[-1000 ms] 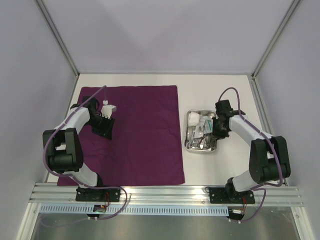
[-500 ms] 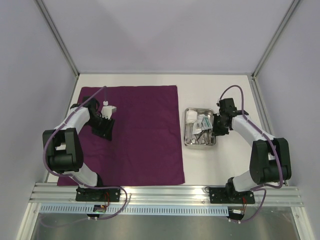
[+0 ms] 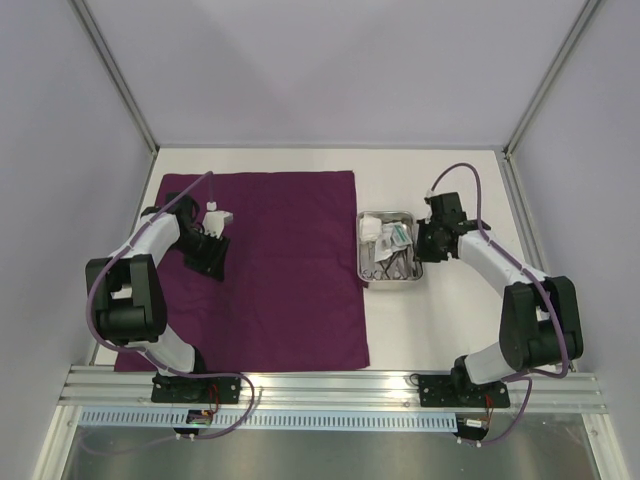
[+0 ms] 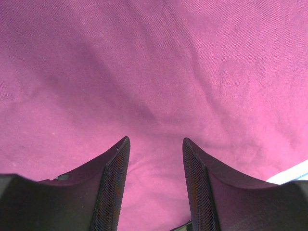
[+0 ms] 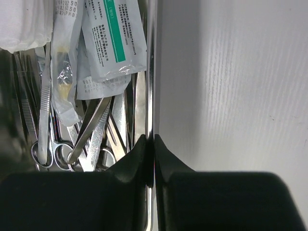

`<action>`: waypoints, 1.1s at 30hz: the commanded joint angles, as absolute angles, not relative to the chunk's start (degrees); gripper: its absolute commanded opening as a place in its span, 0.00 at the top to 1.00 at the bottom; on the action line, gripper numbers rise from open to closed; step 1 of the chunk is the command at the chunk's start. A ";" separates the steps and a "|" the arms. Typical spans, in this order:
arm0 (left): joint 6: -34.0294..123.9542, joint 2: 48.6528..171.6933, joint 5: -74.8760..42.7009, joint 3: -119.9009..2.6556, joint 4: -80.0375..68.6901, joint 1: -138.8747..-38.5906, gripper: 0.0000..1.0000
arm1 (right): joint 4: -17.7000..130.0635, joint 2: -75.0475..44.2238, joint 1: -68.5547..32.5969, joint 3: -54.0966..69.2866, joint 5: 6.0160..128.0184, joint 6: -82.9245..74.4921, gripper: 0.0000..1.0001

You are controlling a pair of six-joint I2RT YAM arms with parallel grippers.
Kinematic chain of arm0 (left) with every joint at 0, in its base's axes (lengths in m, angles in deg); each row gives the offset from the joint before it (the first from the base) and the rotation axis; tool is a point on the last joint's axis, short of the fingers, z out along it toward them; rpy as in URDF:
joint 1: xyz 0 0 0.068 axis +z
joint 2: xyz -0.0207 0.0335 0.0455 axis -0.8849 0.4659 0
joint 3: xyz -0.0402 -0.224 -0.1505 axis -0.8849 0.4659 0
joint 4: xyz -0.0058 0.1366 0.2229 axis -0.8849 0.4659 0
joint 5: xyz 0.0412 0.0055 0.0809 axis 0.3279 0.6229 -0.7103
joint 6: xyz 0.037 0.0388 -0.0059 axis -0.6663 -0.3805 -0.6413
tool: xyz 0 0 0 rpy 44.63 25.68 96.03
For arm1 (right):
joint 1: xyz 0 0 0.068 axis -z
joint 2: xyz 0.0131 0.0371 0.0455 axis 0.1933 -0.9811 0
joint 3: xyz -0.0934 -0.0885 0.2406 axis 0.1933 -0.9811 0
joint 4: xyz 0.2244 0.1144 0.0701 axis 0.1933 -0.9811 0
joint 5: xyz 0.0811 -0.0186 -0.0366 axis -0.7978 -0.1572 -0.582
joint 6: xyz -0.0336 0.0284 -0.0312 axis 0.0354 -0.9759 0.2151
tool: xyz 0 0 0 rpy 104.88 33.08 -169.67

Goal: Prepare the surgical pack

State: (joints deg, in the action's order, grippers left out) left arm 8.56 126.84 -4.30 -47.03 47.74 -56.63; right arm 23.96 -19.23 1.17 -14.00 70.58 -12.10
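The deep-purple cloth (image 3: pixel 270 265) lies flat on the left half of the table. The steel tray (image 3: pixel 364 262) sits just right of the cloth's edge, holding scissors and tweezers (image 5: pixel 94 127), clear packets (image 5: pixel 113 41) and white gauze (image 5: pixel 21 24). My right gripper (image 3: pixel 422 243) is shut on the tray's right rim (image 5: pixel 152 72), one finger inside the tray and one outside. My left gripper (image 3: pixel 208 255) is open and empty low over the cloth's upper left part; in its wrist view only cloth (image 4: pixel 154 72) shows between the fingers.
White table surface (image 3: pixel 460 320) lies right of the tray and around the cloth. The enclosure walls and corner posts (image 3: pixel 120 90) stand on three sides. An aluminium rail (image 3: pixel 330 385) runs along the near edge.
My right gripper has dragged the tray left and slightly toward the back, so it now lies next to the cloth's right edge. The left arm has not moved.
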 commanded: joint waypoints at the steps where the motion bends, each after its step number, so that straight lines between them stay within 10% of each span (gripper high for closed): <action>1: 8.07 126.70 -2.99 -48.86 48.02 -56.61 0.43 | 35.50 -17.13 0.34 -13.37 68.33 -16.90 0.99; 33: 10.00 132.59 -7.21 -48.15 43.19 -56.70 0.44 | 43.51 -22.39 -30.15 -17.24 89.94 -52.76 1.00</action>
